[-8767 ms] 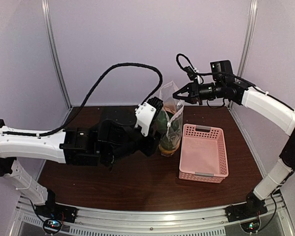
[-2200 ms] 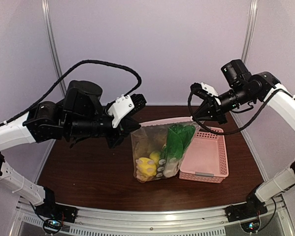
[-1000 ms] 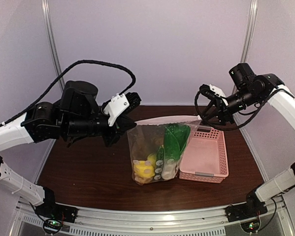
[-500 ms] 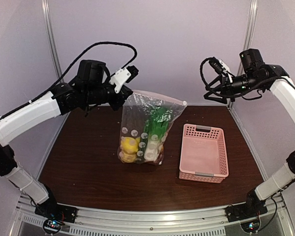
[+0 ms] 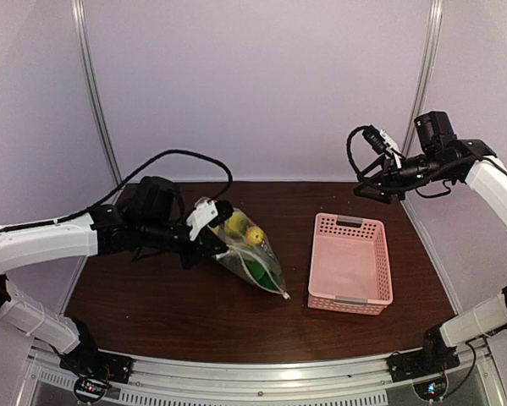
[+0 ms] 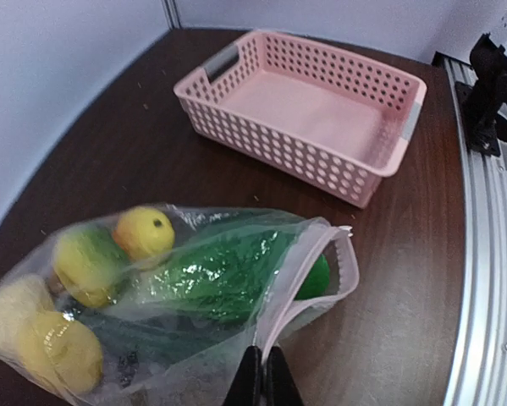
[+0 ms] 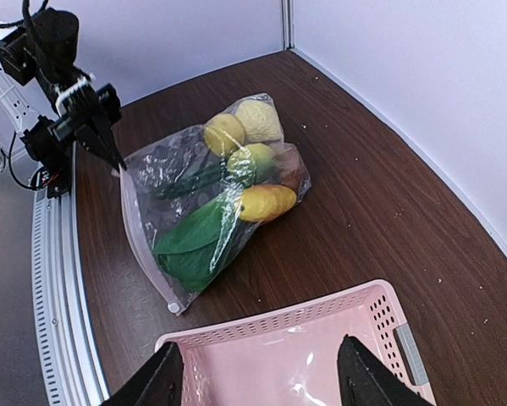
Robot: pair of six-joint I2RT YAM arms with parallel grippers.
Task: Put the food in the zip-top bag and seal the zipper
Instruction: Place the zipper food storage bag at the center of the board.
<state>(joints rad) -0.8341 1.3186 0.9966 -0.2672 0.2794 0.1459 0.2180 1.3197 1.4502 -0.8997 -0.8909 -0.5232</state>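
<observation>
The zip-top bag (image 5: 246, 252) lies on its side on the table, left of centre, with the food inside it: yellow lemons (image 5: 237, 222) and a green vegetable (image 5: 255, 267). My left gripper (image 5: 208, 244) is low beside the bag, shut on the near end of the zipper (image 6: 297, 279). The strip's far end bows into a small loop where green shows (image 6: 317, 277). The white slider (image 7: 173, 307) sits at the far corner. My right gripper (image 5: 370, 188) hangs high at the back right, open and empty, above the basket.
A pink perforated basket (image 5: 351, 262) stands right of the bag, with nothing in it. The metal rail (image 5: 261, 372) runs along the table's near edge. Pale walls and frame posts enclose the back and sides.
The right gripper has let go of the bag's mouth and drawn back up to the right. The left arm swung the hanging bag leftward and laid it on the table.
</observation>
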